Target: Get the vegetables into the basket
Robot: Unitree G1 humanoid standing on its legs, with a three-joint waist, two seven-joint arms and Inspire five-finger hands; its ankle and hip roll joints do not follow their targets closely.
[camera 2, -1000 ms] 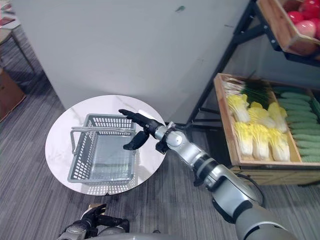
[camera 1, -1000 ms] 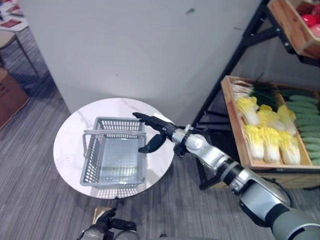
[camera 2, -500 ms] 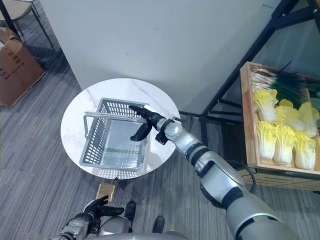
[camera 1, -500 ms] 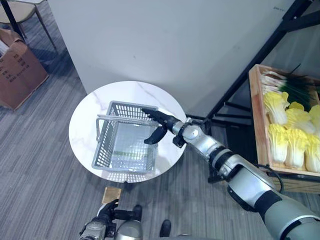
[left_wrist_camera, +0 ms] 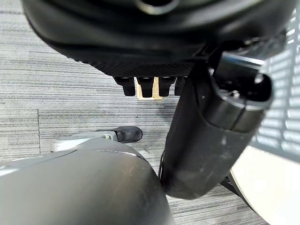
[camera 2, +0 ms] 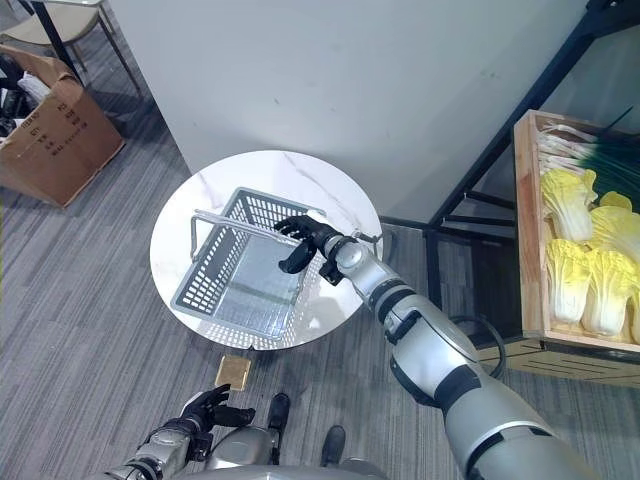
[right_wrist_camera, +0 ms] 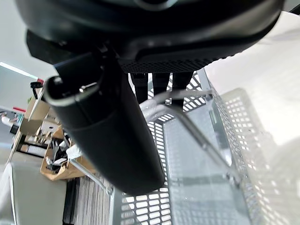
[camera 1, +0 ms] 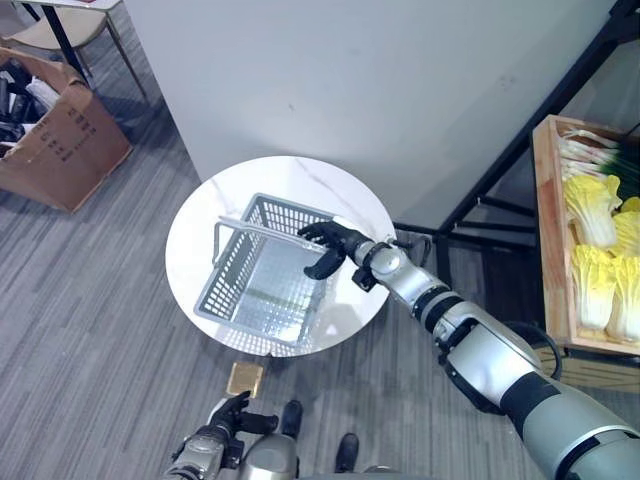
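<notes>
The right hand (camera 1: pixel 330 248) curls its fingers over the handle (camera 1: pixel 262 230) of the grey basket (camera 1: pixel 262 292), which sits on the round table (camera 1: pixel 203 240); the left hand (camera 1: pixel 228 415) hangs relaxed, beside that table

Basket (camera 1: pixel 262 285) on table (camera 1: pixel 200 240); crate (camera 1: pixel 588 250) right.

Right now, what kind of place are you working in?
Probably a mock grocery or produce corner indoors: a wooden crate of napa cabbages on a black metal rack, a grey shopping basket on a round white table, grey carpet.
</notes>
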